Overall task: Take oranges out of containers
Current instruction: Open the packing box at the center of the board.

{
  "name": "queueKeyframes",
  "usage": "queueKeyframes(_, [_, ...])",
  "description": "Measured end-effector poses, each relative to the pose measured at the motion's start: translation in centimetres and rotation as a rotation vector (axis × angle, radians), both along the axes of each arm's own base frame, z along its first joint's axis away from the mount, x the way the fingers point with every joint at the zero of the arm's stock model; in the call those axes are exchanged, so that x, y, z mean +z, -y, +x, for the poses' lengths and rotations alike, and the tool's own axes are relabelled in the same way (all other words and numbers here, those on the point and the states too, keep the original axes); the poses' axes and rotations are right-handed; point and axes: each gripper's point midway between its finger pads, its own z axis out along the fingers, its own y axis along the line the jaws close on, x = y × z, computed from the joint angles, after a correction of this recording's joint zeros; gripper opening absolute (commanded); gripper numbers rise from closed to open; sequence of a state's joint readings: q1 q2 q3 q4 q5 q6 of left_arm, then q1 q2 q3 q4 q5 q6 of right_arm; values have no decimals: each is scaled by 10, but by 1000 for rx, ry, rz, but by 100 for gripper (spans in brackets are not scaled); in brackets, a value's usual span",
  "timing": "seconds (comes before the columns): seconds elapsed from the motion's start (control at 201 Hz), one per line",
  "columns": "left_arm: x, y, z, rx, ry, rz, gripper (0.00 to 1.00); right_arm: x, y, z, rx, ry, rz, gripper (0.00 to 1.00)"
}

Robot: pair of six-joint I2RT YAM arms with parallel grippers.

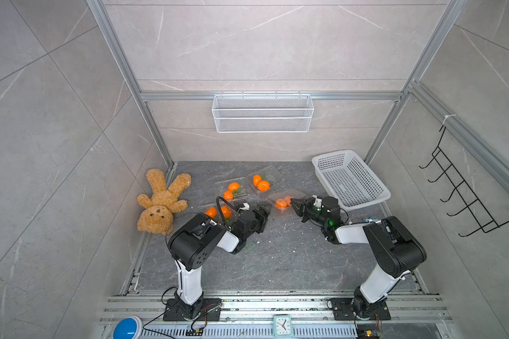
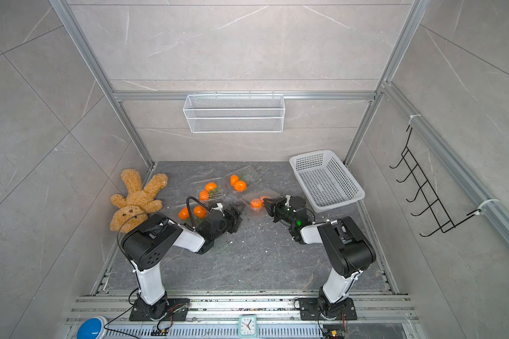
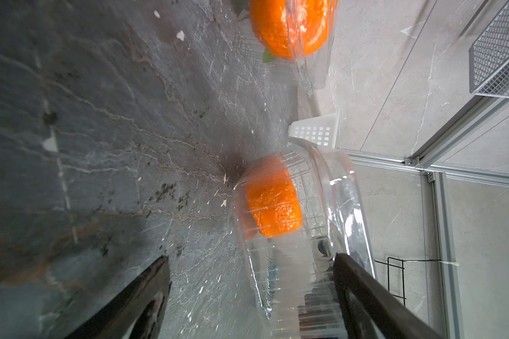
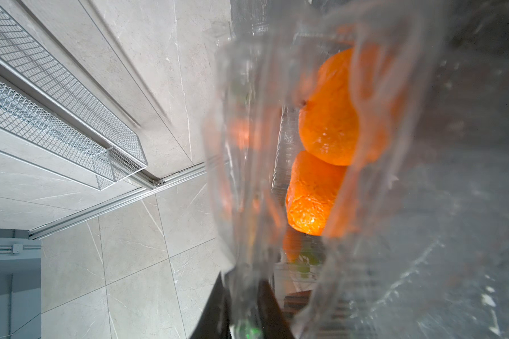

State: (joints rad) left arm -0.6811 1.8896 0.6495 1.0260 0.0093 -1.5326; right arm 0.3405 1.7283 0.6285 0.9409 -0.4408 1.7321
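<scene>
Your right gripper point(image 1: 294, 202) is pinched almost closed on the clear lid point(image 4: 238, 146) of the container point(image 1: 280, 194) in front of it, and two oranges point(image 1: 281, 203) sit inside. Your left gripper point(image 1: 263, 215) faces the same container from the other side. Its fingers point(image 3: 147, 293) are parted and clamp nothing; you cannot tell whether they touch the plastic. Three more containers point(image 1: 222, 183) with fruit lie behind and to the left. The white basket point(image 1: 329, 161) stands near your right gripper, and the teddy bear point(image 1: 162, 199) lies well off to the left.
</scene>
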Motion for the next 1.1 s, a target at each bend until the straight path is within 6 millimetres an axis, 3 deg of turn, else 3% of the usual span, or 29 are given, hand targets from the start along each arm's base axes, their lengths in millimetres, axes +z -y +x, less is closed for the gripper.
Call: queueKeyframes(1.102, [-5,1,-2,-3,-5,-2,89,-6,-8,-3,16,-8,-5,16])
